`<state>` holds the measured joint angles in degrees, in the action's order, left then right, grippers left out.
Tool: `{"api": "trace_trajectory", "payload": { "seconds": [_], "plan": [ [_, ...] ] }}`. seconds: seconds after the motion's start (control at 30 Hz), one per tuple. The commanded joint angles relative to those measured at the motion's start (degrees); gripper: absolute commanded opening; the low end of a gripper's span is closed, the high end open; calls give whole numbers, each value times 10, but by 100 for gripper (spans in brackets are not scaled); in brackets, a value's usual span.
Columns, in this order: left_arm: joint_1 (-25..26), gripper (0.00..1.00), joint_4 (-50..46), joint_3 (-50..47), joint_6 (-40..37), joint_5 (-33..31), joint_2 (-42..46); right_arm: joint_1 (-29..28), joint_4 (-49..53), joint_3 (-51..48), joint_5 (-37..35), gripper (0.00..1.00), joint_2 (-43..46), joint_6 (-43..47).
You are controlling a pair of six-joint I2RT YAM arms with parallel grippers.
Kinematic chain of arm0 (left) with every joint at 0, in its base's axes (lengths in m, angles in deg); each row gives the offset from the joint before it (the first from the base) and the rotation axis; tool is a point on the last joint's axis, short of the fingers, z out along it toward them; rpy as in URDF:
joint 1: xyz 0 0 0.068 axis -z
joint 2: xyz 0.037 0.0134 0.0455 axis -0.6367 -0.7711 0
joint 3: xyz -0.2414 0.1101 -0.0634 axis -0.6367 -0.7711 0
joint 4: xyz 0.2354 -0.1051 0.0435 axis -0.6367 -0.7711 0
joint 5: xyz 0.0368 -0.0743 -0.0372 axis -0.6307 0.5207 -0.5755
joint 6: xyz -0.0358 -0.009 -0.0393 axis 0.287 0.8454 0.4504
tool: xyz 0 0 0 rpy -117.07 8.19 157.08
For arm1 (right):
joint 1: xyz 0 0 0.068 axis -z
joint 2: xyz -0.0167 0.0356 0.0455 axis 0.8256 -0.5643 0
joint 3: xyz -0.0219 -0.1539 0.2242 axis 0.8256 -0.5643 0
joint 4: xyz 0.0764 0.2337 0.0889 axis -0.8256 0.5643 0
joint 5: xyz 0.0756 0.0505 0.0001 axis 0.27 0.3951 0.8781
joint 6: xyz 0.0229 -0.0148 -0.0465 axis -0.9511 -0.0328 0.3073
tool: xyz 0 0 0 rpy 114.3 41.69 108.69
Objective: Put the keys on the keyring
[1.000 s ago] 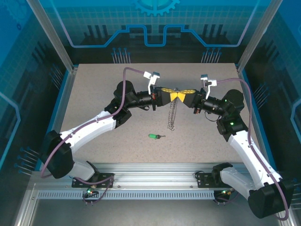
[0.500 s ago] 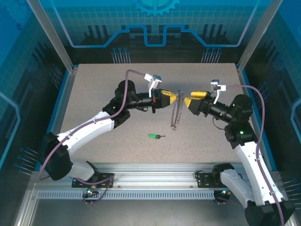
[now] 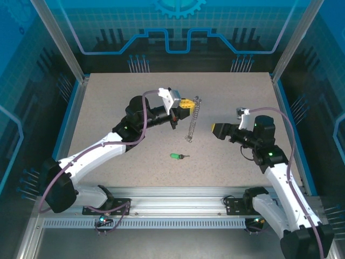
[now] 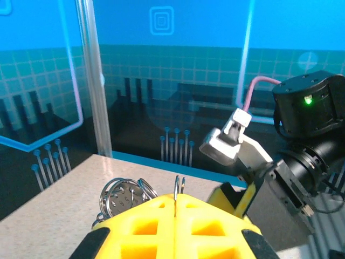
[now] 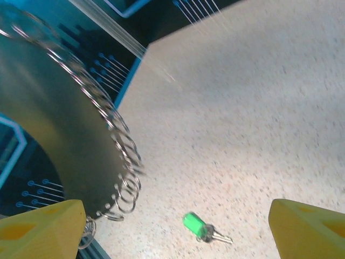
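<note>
One tiny key [image 3: 176, 156] lies flat on the counter [image 3: 108, 97], light and likely slippery (its green plastic head looks the better hold). Empty, fingers spread apart, the right claw [image 3: 217, 130] hovers near it, to its right. Beyond the key, the left claw [image 3: 186, 104] is pinched together on the keyring [image 3: 192, 121], whose limp chain dangles.

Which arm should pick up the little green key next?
The right one. The right fingers are open and empty, and the green key lies on the table ahead of them. The left fingers are shut on the keyring.
</note>
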<state>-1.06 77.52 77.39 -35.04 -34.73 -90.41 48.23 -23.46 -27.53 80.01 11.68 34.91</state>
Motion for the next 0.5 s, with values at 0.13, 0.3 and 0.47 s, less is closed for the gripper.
{"api": "trace_trajectory", "payload": {
  "seconds": [0.13,0.3,0.47],
  "plan": [
    [8,0,54,-7,-99,-38,19,5,-25,-40,-14,89,-31,-10],
    [10,0,51,-6,-111,-43,15,-8,-14,-38,-24,90,-56,3],
    [9,0,57,-6,-98,-49,11,-71,62,-1,-80,90,-87,44]
  ]
}}
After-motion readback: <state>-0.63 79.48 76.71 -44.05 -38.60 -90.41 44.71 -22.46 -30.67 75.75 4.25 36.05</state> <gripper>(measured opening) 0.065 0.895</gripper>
